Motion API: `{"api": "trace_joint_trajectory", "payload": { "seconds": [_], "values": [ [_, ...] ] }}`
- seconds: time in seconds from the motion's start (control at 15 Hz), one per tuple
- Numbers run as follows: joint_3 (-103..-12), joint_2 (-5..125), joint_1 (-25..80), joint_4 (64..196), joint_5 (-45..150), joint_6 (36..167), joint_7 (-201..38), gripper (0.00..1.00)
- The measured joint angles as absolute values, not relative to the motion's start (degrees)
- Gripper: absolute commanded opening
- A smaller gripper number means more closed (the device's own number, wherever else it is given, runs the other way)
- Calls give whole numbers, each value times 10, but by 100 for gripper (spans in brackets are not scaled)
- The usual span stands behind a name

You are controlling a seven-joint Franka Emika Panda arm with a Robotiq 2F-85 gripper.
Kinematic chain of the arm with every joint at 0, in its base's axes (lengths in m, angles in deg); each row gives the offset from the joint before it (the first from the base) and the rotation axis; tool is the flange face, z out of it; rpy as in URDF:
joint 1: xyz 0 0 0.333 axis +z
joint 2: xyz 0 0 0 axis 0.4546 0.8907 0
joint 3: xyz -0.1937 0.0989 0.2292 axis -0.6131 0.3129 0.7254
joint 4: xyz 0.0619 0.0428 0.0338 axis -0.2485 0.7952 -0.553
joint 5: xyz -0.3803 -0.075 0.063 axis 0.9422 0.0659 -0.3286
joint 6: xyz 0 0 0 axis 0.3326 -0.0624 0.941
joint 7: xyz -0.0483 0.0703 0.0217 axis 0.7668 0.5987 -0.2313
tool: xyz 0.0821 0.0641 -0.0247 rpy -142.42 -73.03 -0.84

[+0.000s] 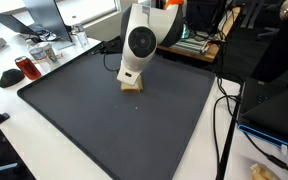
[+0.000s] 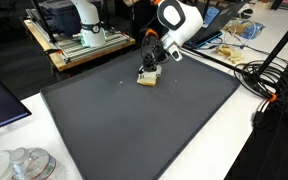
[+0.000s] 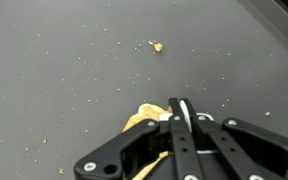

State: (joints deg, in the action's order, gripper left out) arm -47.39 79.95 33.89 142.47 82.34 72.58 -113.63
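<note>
A tan, bread-like piece lies on the dark grey mat in both exterior views (image 1: 132,85) (image 2: 148,79). My gripper (image 2: 150,68) is directly over it, with its fingertips down at the piece. In the wrist view the two black fingers (image 3: 181,108) are almost together, and the tan piece (image 3: 139,118) shows just beneath and to the left of them. Nothing thick sits between the fingers. They seem to pinch a thin edge of the piece. A small tan crumb (image 3: 157,46) lies farther out on the mat.
The mat (image 1: 104,120) covers most of the white table. A red mug (image 1: 28,68) and clutter stand at one far corner. Black cables (image 2: 259,80) run along the mat's side. Clear containers (image 2: 24,165) sit near a front corner. Fine crumbs dot the mat.
</note>
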Motion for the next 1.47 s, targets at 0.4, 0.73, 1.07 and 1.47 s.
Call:
{"api": "trace_joint_trajectory", "payload": {
  "seconds": [0.4,0.73,1.07,1.47],
  "values": [
    [-468,804,342,1415,823,722,-1136,1],
    [-465,807,342,1410,823,719,-1136,1],
    [-459,814,345,1398,822,714,-1136,1],
    [-453,825,356,1377,822,705,-1136,1]
  ]
}}
